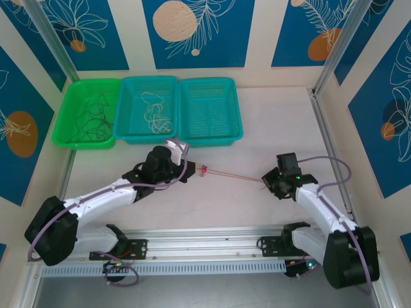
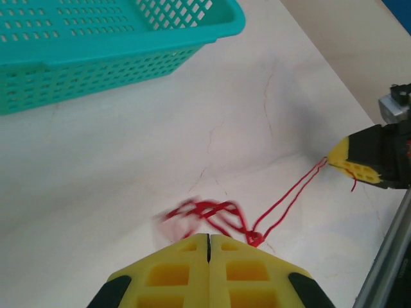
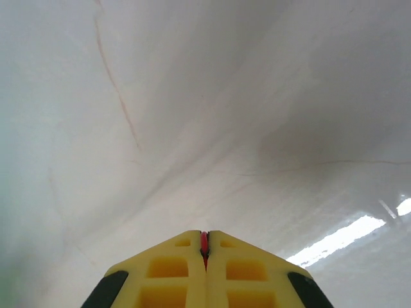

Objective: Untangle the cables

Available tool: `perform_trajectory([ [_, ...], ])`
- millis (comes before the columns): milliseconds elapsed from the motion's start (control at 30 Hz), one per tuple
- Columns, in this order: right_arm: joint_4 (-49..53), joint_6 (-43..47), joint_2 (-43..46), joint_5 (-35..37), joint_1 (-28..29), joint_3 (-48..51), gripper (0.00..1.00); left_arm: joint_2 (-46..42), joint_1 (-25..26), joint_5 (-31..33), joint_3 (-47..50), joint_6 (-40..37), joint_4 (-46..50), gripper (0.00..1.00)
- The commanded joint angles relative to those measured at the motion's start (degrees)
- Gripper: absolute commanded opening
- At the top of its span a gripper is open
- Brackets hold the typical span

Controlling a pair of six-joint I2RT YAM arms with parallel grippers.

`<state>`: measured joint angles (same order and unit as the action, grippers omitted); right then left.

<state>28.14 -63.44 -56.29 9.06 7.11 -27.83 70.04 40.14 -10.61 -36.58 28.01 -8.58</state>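
My left gripper (image 2: 209, 237) has its jaws pressed together, and the thin red cable (image 2: 282, 202) comes out at its tip in a blurred, bunched clump. I judge the clump is pinched there, though the contact itself is hidden. From the clump a doubled strand runs above the pale desk (image 1: 257, 128) to my right gripper (image 3: 205, 234), which is clamped on a sliver of red between its yellow fingers.

To do this pull well, I would draw the two grippers apart slowly and level. I would watch the clump: if it cinches tighter instead of opening, I should stop and re-grip nearer the knot. A hard tug could slip the cable out of either pinch.

Well behind, the thin black cable (image 1: 93, 122) lies in the green plastic basket (image 1: 72, 142). The thin white cable (image 1: 154, 112) lies in the teal plastic basket (image 1: 149, 81) beside it.
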Motion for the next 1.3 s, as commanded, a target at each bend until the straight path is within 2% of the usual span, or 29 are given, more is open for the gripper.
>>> perform_trajectory([
  [0, 8.43, -1.18, 5.59, 6.76, -6.02, 2.23, 0.0, -3.53, -3.32, 0.86, 2.1, 0.7, 3.64, 0.0],
  [200, 13.75, 1.25, 16.18, 8.06, -16.62, 2.89, 0.0, -7.64, -6.48, 2.08, 3.99, 1.08, 6.7, 0.0],
  [333, 14.27, 4.47, 19.76, 4.78, -25.21, 3.01, 0.0, -9.06, -8.15, 1.65, 4.8, 1.12, 7.89, 0.0],
  [533, 13.5, 10.4, 19.81, 0.86, -38.08, 1.2, 0.0, -13.09, -10.74, 2.75, 5.49, -0.3, 11.95, 0.0],
  [633, 12.55, 11.72, 18.56, 1.5, -40.77, -0.55, 0.0, -14.86, -12.41, 2.79, 5.91, -0.97, 13.99, 0.0],
  [767, 10.56, 12.81, 16.74, -1.26, -47.09, -2.61, 0.0, -16.86, -14.95, 4.29, 5.99, -2.04, 18.66, 0.0],
  [933, 7.57, 11.56, 13.78, -4.27, -48.84, -3.18, 0.0, -20.12, -20.99, 4.63, 6.32, -2.17, 24.04, 0.0],
  [1033, 3.54, 13.55, 12.41, -10.24, -47.86, -2.18, 0.0, -21.25, -22.56, -0.35, 6.55, -3.14, 22.04, 0.0],
  [1200, 1.73, 16.8, 9.04, -16.33, -38.13, -2.04, 0.0, -19.56, -22.54, -10.66, 8.55, -1.37, 12.18, 0.0],
  [1267, 2.88, 18.09, 9.14, -11.04, -32.7, -2.8, 0.0, -19.42, -22.45, -10.95, 8.29, -2.08, 11.58, 0.0],
])
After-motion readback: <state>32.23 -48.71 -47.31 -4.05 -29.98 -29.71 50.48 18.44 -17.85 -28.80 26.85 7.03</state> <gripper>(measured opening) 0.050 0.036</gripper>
